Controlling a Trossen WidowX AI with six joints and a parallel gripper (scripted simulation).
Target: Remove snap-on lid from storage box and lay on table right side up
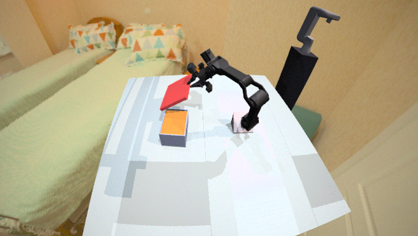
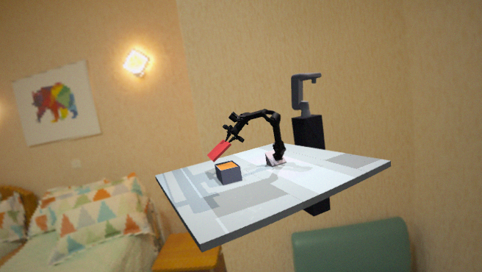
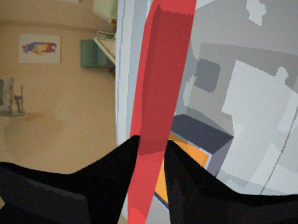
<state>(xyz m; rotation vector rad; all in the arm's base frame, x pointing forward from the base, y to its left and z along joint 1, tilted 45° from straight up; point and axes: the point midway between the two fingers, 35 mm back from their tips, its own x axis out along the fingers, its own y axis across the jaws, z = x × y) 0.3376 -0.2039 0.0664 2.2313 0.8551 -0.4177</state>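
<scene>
The red lid (image 1: 177, 92) (image 2: 219, 150) (image 3: 167, 75) is off the box and hangs in the air, steeply tilted, its far edge lower than the edge at the fingers. My gripper (image 1: 190, 85) (image 2: 228, 141) (image 3: 152, 143) is shut on the lid's upper edge. The storage box (image 1: 172, 140) (image 2: 231, 177) (image 3: 202, 131) stands upright and open on the table, dark grey-blue outside with an orange inside. In the top view the lid is behind the box; in the wrist view the lid and a finger hide part of the box.
The white table (image 1: 178, 191) (image 2: 235, 224) carries grey shadow patches. The arm's pinkish base block (image 1: 237, 119) (image 2: 270, 159) stands right of the box. A black pedestal with a grey bracket (image 1: 301, 74) (image 2: 308, 130) stands beyond the table's right back edge. The table's back edge is behind the lid.
</scene>
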